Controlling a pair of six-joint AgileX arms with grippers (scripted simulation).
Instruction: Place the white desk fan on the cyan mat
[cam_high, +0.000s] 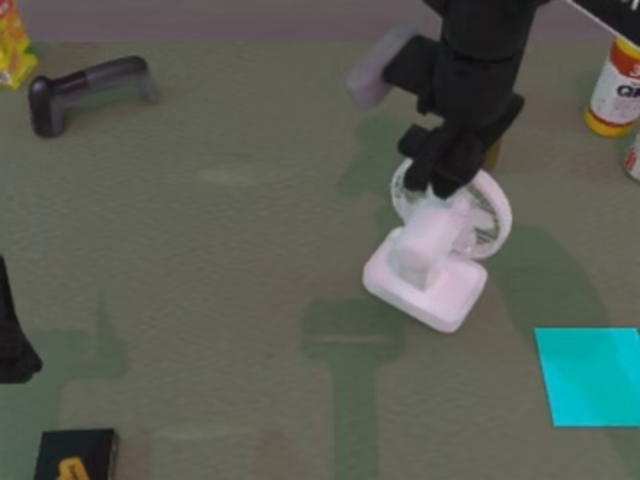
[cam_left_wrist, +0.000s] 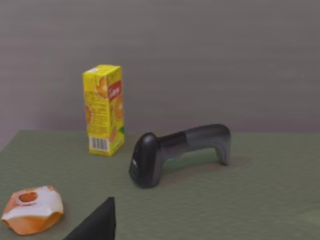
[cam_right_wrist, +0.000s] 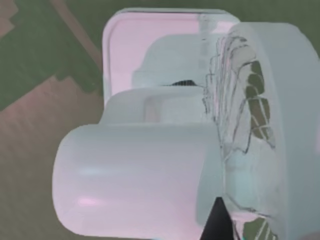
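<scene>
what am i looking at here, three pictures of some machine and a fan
It is a simulated robot with two arms at a table. One picture looks down from above; the other two come from cameras on each arm's wrist. From above, the right gripper is down at the white desk fan, which stands near the table's middle. The right wrist view shows that fan close up. The cyan mat lies empty at the right edge. The left arm waits at the left edge; its camera sees a juice carton and a barcode scanner.

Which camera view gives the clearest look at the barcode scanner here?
The left wrist view: the barcode scanner lies whole and near, beside the juice carton. The top view shows it small, at the far left corner. The right wrist view shows none of it.
</scene>
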